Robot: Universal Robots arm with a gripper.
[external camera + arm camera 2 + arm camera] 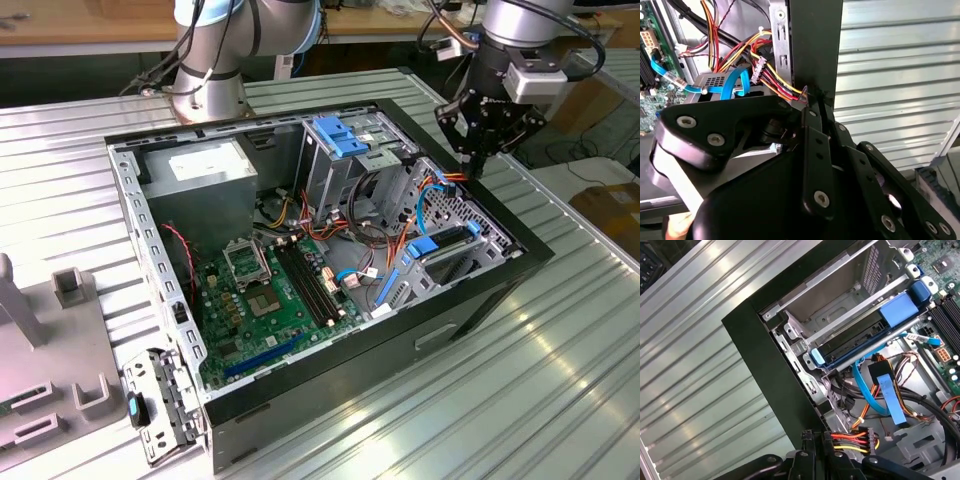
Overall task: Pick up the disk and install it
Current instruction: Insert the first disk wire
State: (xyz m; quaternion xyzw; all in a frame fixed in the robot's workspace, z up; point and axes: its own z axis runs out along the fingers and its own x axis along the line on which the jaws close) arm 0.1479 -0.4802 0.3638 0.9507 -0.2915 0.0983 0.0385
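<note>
Disk [860,346] sits in its bay, gripper [477,163] pinched on wires

We make out the disk only by its blue rail and end tab inside the metal cage [840,300]; its body is mostly hidden. The gripper hangs at the computer case [450,320] edge beside the wires [855,437], with some of them apparently between its closed fingers.

Bright, even light throws glare across the ribbed metal table [560,380].

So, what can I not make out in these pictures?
1. Disk face: first wrist view, hidden under the blue-handled drive cage.
2. Exactly which wires the end effector holds: second wrist view, its own black links block it.
3. Motherboard parts: exterior view, too small.
</note>
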